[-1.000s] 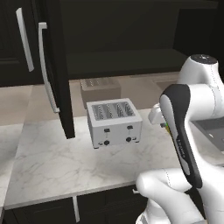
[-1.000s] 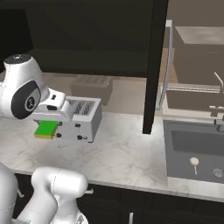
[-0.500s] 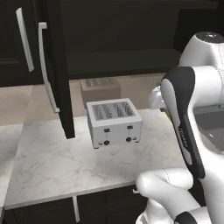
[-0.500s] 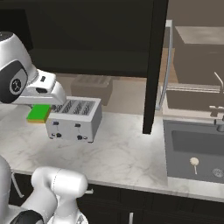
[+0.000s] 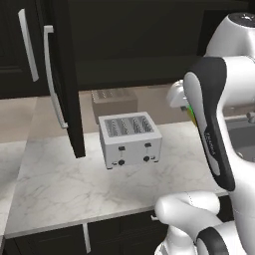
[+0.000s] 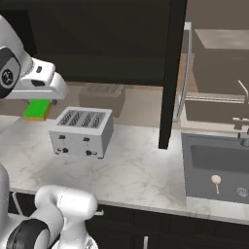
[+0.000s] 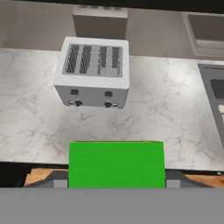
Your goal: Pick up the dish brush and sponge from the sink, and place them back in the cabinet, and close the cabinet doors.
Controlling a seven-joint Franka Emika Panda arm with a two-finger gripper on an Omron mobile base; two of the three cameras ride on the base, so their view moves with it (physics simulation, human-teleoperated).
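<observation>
My gripper is shut on the sponge, a flat bright green pad with a yellow layer. It hangs above the counter, to the left of the toaster. In the hand view the fingers show on both sides of the sponge. In the left base view my arm hides all but a sliver of the sponge. The dish brush lies on the floor of the dark sink at the right. The cabinet stands open above the counter, its doors swung outward.
The white toaster stands mid-counter on the marble top. Behind it its own reflection shows in the glossy wall. The open doors' silver bar handles jut over the counter. The faucet rises behind the sink.
The hand has risen with the sponge, from counter height beside the toaster to above the toaster's top, drifting slightly left in the right base view. Nothing else moved.
</observation>
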